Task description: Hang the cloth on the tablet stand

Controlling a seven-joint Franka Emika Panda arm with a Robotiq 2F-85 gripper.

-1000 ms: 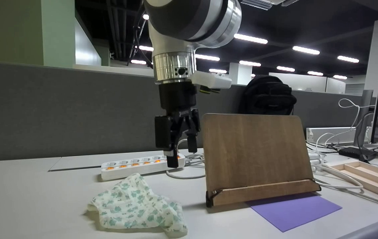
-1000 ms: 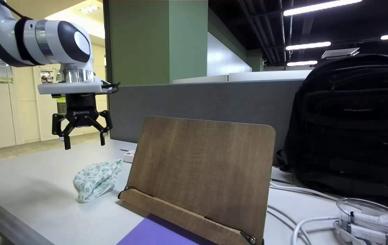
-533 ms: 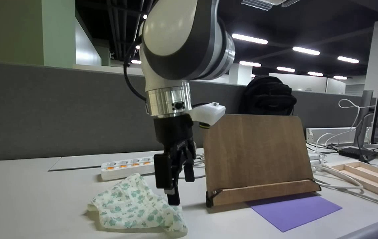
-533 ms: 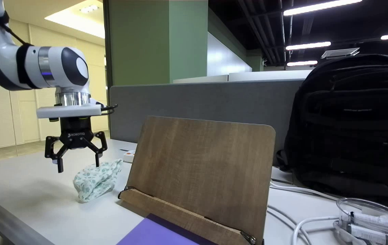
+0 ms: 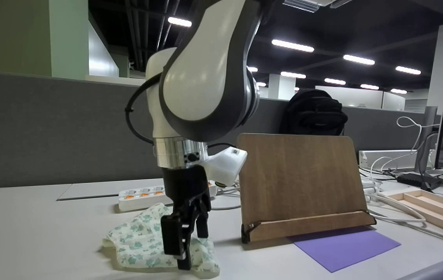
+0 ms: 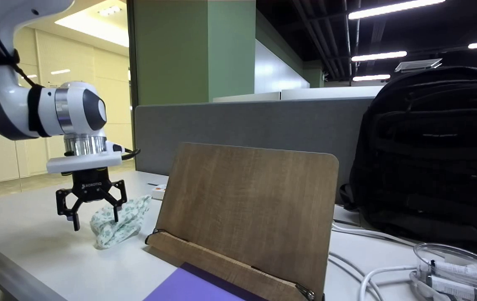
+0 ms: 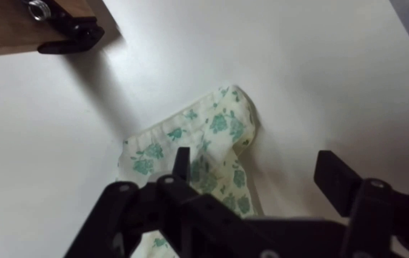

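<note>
The cloth, cream with green floral print, lies crumpled on the white table in both exterior views [image 5: 140, 243] [image 6: 115, 235] and in the wrist view [image 7: 222, 123]. The tablet stand, a brown wooden board with a bottom ledge, leans back beside it in both exterior views [image 5: 301, 179] [image 6: 247, 209]. Its lower corner shows in the wrist view [image 7: 7, 27]. My gripper [image 5: 193, 249] is open and empty, pointing down just above the cloth [image 6: 96, 221]. In the wrist view the gripper [image 7: 254, 163] has one finger over the cloth and the other over bare table beside it.
A purple sheet [image 5: 346, 249] lies partly under the stand. A white power strip [image 5: 142, 199] sits behind the cloth, with cables near the stand. A black backpack [image 6: 431, 163], a clear container [image 6: 460, 271] and a wooden tray [image 5: 435, 210] lie beyond the stand.
My gripper has come down from well above the table to just over the cloth, moving slightly left in both exterior views. It has stayed open. The cloth and stand have not moved.
</note>
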